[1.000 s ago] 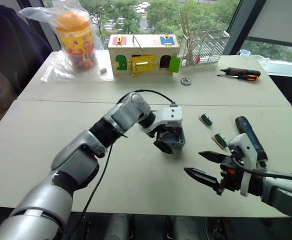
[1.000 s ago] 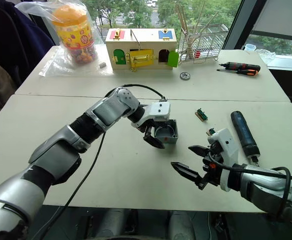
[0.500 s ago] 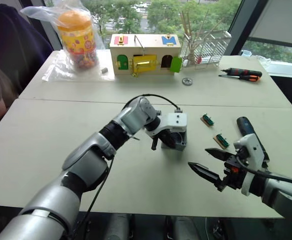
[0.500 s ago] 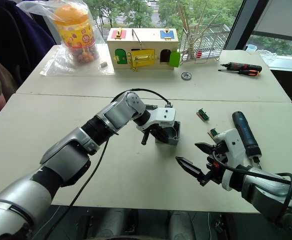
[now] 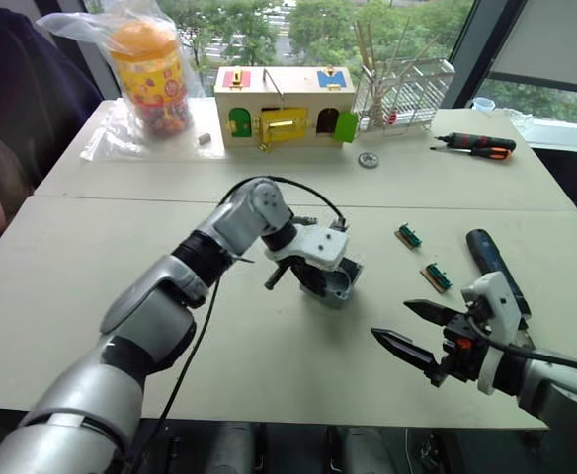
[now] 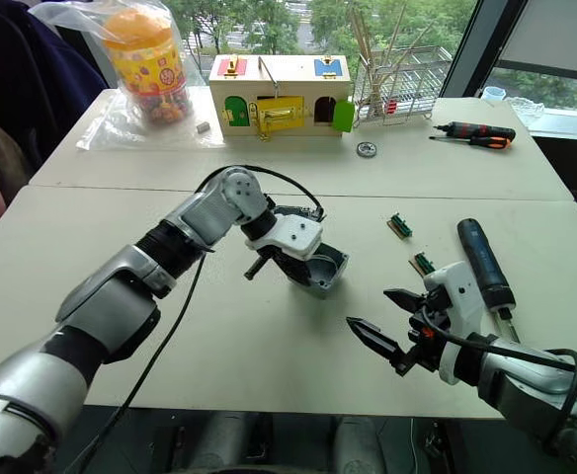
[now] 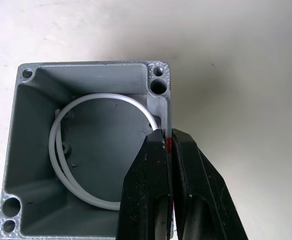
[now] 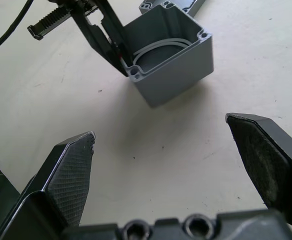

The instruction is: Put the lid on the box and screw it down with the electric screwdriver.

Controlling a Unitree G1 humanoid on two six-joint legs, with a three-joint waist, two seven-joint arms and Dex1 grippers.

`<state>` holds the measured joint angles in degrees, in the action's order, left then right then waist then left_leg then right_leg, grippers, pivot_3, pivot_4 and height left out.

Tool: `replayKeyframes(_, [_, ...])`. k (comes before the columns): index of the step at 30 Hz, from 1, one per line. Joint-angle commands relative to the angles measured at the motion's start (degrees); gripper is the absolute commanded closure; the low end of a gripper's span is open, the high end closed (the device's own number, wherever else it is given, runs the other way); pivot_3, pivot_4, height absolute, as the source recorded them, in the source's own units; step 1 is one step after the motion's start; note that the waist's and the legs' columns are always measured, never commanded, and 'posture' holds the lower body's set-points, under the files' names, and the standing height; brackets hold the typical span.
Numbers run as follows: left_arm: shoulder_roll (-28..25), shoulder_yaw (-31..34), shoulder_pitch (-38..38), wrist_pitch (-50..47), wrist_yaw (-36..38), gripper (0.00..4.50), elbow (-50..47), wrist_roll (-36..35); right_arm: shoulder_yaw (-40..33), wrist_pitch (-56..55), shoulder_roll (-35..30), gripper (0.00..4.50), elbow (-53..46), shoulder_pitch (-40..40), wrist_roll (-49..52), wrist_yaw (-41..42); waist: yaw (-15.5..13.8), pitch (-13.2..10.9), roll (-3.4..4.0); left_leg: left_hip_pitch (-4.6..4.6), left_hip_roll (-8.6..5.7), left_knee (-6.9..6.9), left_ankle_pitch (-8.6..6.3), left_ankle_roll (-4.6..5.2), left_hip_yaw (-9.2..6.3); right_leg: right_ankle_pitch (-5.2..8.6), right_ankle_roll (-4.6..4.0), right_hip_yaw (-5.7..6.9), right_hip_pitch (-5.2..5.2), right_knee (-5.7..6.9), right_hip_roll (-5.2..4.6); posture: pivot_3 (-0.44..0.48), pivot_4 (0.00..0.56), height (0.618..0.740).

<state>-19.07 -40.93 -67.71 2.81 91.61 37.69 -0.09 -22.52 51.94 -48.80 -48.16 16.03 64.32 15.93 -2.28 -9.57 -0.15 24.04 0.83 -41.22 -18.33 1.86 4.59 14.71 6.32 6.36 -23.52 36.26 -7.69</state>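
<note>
**Holding the little grey box by its wall**

My left jaws are pinched tight on one wall of the small grey plastic square box. It sits open, tipped a bit, in the middle of the pale tabletop. A thin white ring lies inside. My right jaws are spread wide and hold nothing, just near the box.

The box looks light, hard and smooth, so it may slip. Holding a wall near a thick corner seems safest.
</note>
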Motion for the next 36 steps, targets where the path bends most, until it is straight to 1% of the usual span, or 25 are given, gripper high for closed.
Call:
replayKeyframes(1, [-0.14,-2.12,-2.36,7.12,0.89,4.47,2.72,-0.65,0.47,-0.99,-0.05,0.0,-2.69,-0.38,0.07,-0.22,-0.3,0.0,0.0,0.0,-0.01,-0.02,-0.01,0.02,-0.02,0.0,0.0,0.0,0.02,0.0,-0.01,0.0,0.15,0.706])
replayKeyframes(3, [0.4,-2.43,-2.95,9.57,0.89,4.47,5.35,-0.19,1.03,-1.08,0.26,0.0,-2.94,-0.47,-0.11,-0.71,-0.32,0.0,-0.01,0.05,-0.05,-0.09,-0.12,0.2,-0.05,0.0,0.0,0.02,0.05,-0.01,-0.03,0.0,0.15,0.706])
replayKeyframes(8, [1.93,-2.13,-3.83,10.66,0.89,4.47,8.58,-1.25,2.08,-1.05,0.37,0.0,-3.2,-0.84,-0.41,-1.37,-0.08,0.0,-0.01,0.2,-0.08,-0.31,-0.16,0.27,-0.04,-0.05,0.08,0.01,0.05,-0.02,-0.05,0.0,0.15,0.706])
replayKeyframes(9, [1.82,-2.27,-3.94,10.56,0.89,3.89,8.56,-1.71,2.25,-0.97,0.21,0.0,-3.14,-1.04,-0.47,-1.3,-0.04,0.0,-0.01,0.21,-0.08,-0.33,-0.16,0.28,-0.04,-0.05,0.09,0.01,0.05,-0.02,-0.05,0.0,0.15,0.706])
replayKeyframes(10, [1.63,-2.18,-4.1,10.23,0.89,3.58,8.36,-2.06,2.37,-0.89,0.06,0.0,-3.02,-1.27,-0.49,-1.22,0.0,0.0,-0.01,0.21,-0.08,-0.33,-0.16,0.28,-0.04,-0.06,0.1,0.01,0.04,-0.02,-0.05,0.0,0.15,0.706])
replayKeyframes(12, [1.08,-0.8,-4.67,8.22,0.89,2.6,7.33,-2.42,2.32,-0.72,-0.36,0.0,-2.9,-1.66,-0.32,-1.02,-0.03,0.0,-0.01,0.22,-0.06,-0.33,-0.16,0.27,-0.05,-0.07,0.12,0.01,0.02,-0.01,-0.04,0.0,0.15,0.706])
replayKeyframes(13, [-0.38,-0.19,-5.58,5.28,0.89,2.11,5.36,-4.62,1.86,-0.55,-0.88,0.0,-2.77,-1.82,0.07,-0.64,0.0,0.0,-0.01,0.23,-0.06,-0.33,-0.16,0.27,-0.05,-0.07,0.13,0.01,0.01,-0.01,-0.03,0.0,0.15,0.706])
replayKeyframes(16, [-5.87,1.18,-7.47,-1.86,0.89,2.11,-1.27,-11.29,0.12,0.08,-3.12,0.0,-2.63,-1.9,1.15,0.92,0.12,-0.01,0.0,0.31,-0.02,-0.36,-0.14,0.24,-0.05,-0.09,0.16,0.0,-0.08,0.0,-0.02,0.0,0.15,0.706])
replayKeyframes(18, [-10.83,1.67,-8.31,-7.22,0.89,2.11,-6.33,-16.57,-1.95,0.03,-4.65,0.0,-2.11,-2.45,3.05,2.12,0.13,-0.01,0.02,0.32,-0.01,-0.35,-0.13,0.23,-0.06,-0.09,0.16,0.0,-0.09,0.01,-0.01,0.0,0.15,0.706])
replayKeyframes(19, [-13.2,4.1,-9.05,-12.34,0.89,2.11,-7.62,-19.17,-3.71,-0.57,-5.61,0.0,-0.94,-4.3,4.62,2.98,0.21,-0.01,0.02,0.32,-0.01,-0.34,-0.13,0.22,-0.06,-0.09,0.16,0.0,-0.11,0.01,-0.01,0.0,0.15,0.706])
replayKeyframes(21, [-15.27,8.94,-10.01,-20.22,0.89,2.11,-7.85,-20.12,-5.8,-2.01,-6.67,0.0,1.33,-8.27,6.22,3.84,0.2,0.0,0.03,0.3,0.0,-0.35,-0.12,0.21,-0.06,-0.09,0.17,-0.01,-0.08,0.02,0.0,0.0,0.15,0.706])
replayKeyframes(23, [-15.59,10.94,-9.9,-23.56,0.89,2.11,-8.7,-19.65,-6.33,-2.05,-6.96,0.0,2.17,-9.82,6.84,4.02,-0.13,0.0,0.03,0.29,0.0,-0.42,-0.12,0.2,-0.04,-0.12,0.21,0.0,-0.06,0.05,0.01,0.0,0.15,0.706])
replayKeyframes(24, [-15.22,12.19,-10.43,-26.69,-3.58,2.11,-7.18,-17.49,-5.01,-2.47,-7.33,0.0,3.43,-13.1,6.61,4.53,-0.26,0.0,0.02,0.29,-0.01,-0.44,-0.12,0.2,-0.09,-0.11,0.22,0.02,-0.01,0.04,0.01,0.0,0.15,0.706])
replayKeyframes(25, [-13.17,13.6,-12.38,-34.52,-11.84,2.11,-2.48,-14.95,-1.35,-2.68,-8.06,0.0,4.85,-17.98,4.67,5.77,-0.21,-0.01,0.01,0.26,-0.02,-0.45,-0.12,0.2,-0.16,-0.11,0.23,0.03,0.07,0.03,0.02,0.0,0.15,0.706])
replayKeyframes(26, [-11.56,14.76,-13.78,-40.39,-17.85,2.11,0.87,-12.98,1.41,-2.72,-8.54,0.0,5.91,-21.61,3.16,6.72,-0.26,-0.01,0.02,0.28,-0.06,-0.52,-0.12,0.21,-0.17,-0.11,0.23,0.01,0.09,0.03,0.02,0.0,0.15,0.706])
replayKeyframes(27, [-9.13,16.21,-14.89,-46.75,-25.23,2.11,4.87,-11.27,5.83,-2.68,-8.77,0.0,7.05,-25.94,0.41,8.33,-0.22,-0.01,0.01,0.34,-0.09,-0.62,-0.13,0.23,-0.18,-0.18,0.37,0.01,0.09,0.02,0.01,0.0,0.15,0.706])
replayKeyframes(29, [-5.37,18.34,-15.12,-53.03,-33.69,2.11,8.87,-9.32,12.14,-2.72,-8.81,0.0,8.64,-30.91,-4.45,10.73,-0.15,-0.01,0.0,0.37,-0.13,-0.69,-0.19,0.33,-0.18,-0.25,0.52,-0.06,0.1,-0.02,0.0,0.0,0.15,0.706])
replayKeyframes(32, [-0.4,21.25,-14.5,-56.14,-42.08,2.11,13.18,-7.56,17.88,-3.52,-8.73,0.0,10.55,-34.94,-10.53,13.41,0.08,-0.02,-0.03,0.49,-0.15,-0.6,-0.26,0.43,-0.12,-0.21,0.63,-0.1,-0.01,0.02,-0.01,0.0,0.15,0.706])
replayKeyframes(36, [3.41,24.67,-14.97,-55.72,-48.06,2.11,19.78,-6.52,20.1,-3.61,-8.22,0.0,10.8,-37.08,-14.38,15.19,0.11,-0.03,-0.04,0.98,-0.2,-0.62,-0.21,0.35,0.0,-0.25,0.69,-0.09,-0.5,0.05,-0.03,0.0,0.15,0.706])
